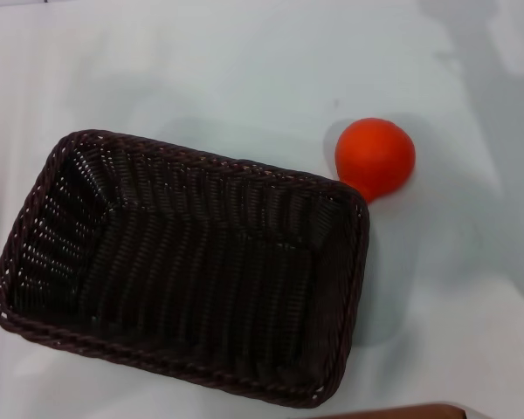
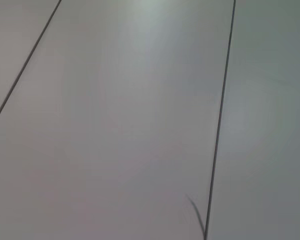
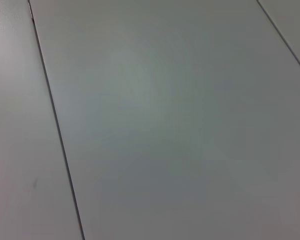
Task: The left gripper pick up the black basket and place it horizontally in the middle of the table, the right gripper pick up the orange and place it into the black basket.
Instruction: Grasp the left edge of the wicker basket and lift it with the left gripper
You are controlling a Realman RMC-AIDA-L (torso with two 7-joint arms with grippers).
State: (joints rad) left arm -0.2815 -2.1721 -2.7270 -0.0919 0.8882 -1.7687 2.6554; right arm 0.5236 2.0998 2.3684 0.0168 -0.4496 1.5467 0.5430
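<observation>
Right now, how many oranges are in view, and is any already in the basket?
1. The orange sits on the table, just outside the black basket by its far right corner. The basket is empty. Both wrist views show only blank surface.

No readable text anywhere in the three views.

The black basket shows only plain woven wicker, the orange has bare smooth skin, and the table is an unmarked pale surface; both wrist views show only pale panels crossed by thin dark seam lines, with no letters, numbers, labels or signs on them.
</observation>
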